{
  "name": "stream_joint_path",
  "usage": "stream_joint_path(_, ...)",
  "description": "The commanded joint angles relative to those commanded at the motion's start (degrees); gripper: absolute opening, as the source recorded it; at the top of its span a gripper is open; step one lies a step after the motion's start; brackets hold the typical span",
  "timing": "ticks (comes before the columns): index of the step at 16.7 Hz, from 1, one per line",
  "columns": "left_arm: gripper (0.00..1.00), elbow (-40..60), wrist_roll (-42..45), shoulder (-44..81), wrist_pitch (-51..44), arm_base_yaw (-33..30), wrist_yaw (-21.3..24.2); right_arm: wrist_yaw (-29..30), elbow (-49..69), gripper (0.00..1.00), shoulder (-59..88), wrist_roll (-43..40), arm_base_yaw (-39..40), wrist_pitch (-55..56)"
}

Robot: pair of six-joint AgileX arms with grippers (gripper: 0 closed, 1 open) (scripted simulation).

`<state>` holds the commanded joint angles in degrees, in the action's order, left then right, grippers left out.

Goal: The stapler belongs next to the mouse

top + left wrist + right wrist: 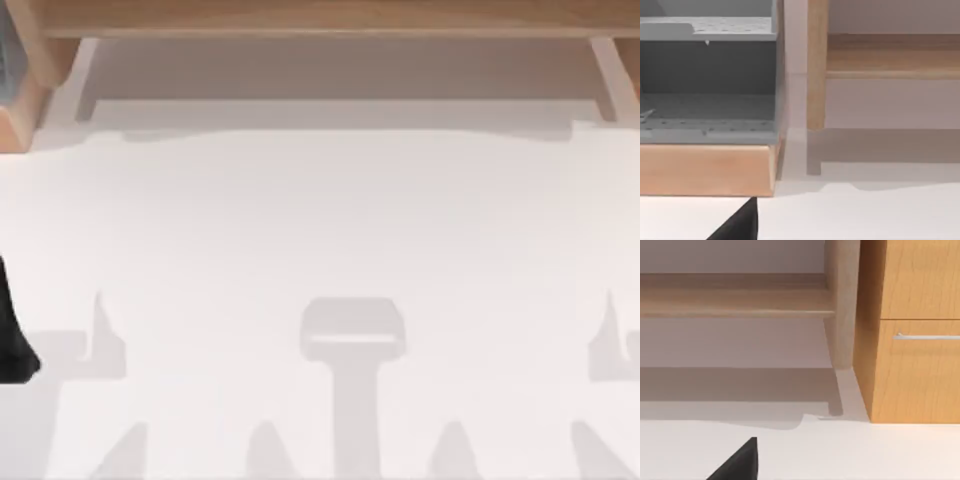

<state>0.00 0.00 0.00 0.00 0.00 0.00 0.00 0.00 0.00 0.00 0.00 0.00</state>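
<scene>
At left edge of surface (320,220), beside wooden shelf (320,15) — left arm (12,340) parked; tool state cannot be told. Stapler, mouse location unknown — blind reach risks collision with shelf.

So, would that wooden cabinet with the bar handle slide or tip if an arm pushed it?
Probably neither: the cabinet looks like a tall, solid wooden block standing flat on the white table, so likely heavy and stiff. The smooth tabletop might allow slight sliding. Its drawer, with the metal handle, may slide out if pulled.
</scene>
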Motion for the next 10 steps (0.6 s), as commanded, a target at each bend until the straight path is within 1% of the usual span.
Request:
stream_joint_path(3,1.00,0.5,-0.3,0.7,-0.7,0.2,0.0,0.0,0.0,1.00,0.0,0.0,0.0,0.0)
stream_joint_path(5,1.00,2.6,-1.2,3.8,-3.7,0.9,-0.1,0.0,0.0,1.00,0.0,0.0,0.0,0.0)
stream_joint_path(7,1.00,6.0,-2.8,9.5,-8.7,2.0,-0.1,0.0,0.0,1.00,0.0,0.0,0.0,0.0)
stream_joint_path(10,1.00,12.5,-5.9,22.0,-18.5,4.1,-0.1,0.0,0.0,1.00,0.0,0.0,0.0,0.0)
